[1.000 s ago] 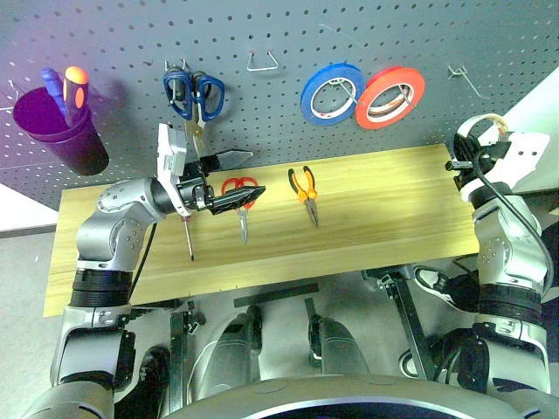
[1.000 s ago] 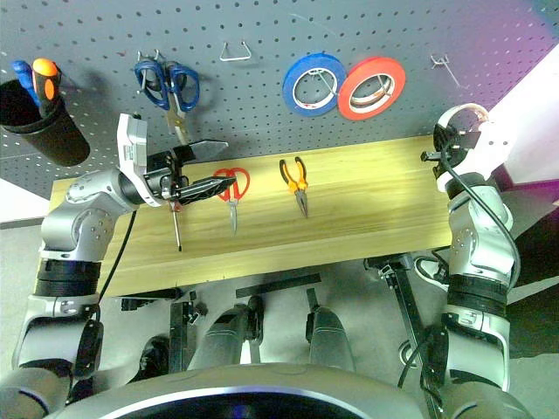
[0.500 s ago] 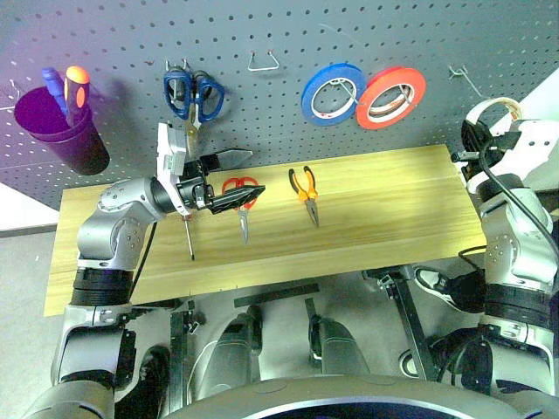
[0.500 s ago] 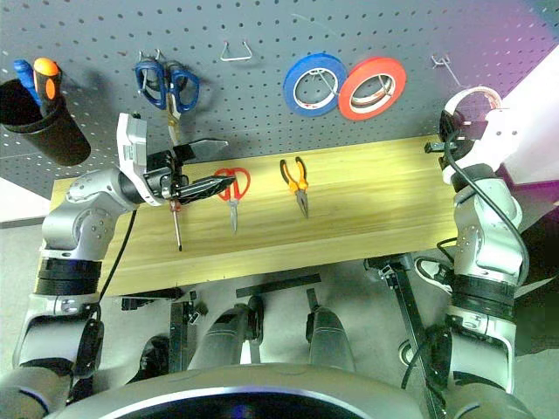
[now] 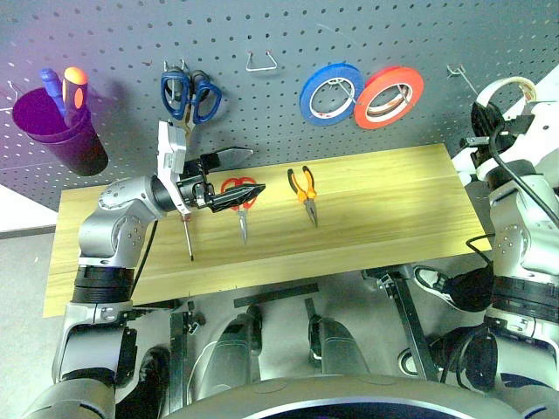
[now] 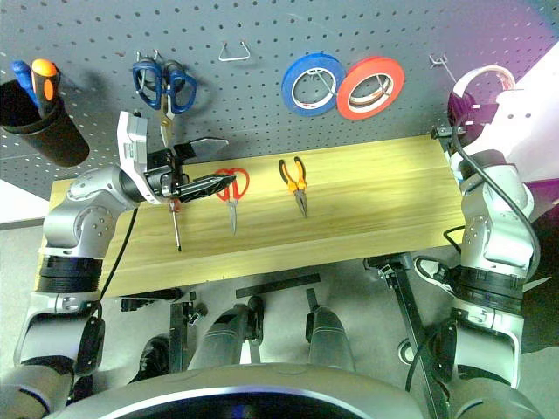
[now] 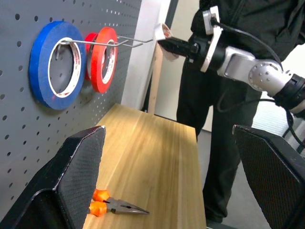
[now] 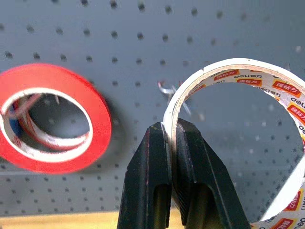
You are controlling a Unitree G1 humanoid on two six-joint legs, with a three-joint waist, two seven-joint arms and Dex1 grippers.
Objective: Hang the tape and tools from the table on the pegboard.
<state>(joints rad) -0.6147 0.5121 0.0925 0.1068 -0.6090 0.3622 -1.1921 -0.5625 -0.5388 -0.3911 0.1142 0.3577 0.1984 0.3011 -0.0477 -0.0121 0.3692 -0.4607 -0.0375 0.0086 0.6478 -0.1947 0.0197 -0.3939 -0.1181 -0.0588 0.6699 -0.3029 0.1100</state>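
My right gripper [image 8: 172, 128] is shut on the rim of the white tape [image 8: 238, 67], holding the roll [image 5: 505, 87] upright in front of the pegboard [image 5: 279, 122], past the table's right end. A bare wire hook [image 8: 167, 88] shows just behind the roll. On the table [image 5: 393, 201] lie the red scissors [image 5: 243, 223], the orange-handled pliers [image 5: 304, 190] and the slim screwdriver [image 5: 188, 237]. My left gripper [image 5: 238, 176] hangs open over the scissors' handles, pointing right, with nothing between its fingers.
A blue tape roll [image 5: 332, 92] and a red-orange roll [image 5: 389, 96] hang on separate hooks. Blue scissors [image 5: 188, 94] hang further left, beside an empty wire hook [image 5: 262, 61]. A purple cup [image 5: 61, 131] holds screwdrivers. A person in dark clothes [image 7: 224, 119] stands beyond the table's right end.
My right gripper has risen with the white tape, from the table's right edge up to the level of the hook on the pegboard. The left arm has stayed still.
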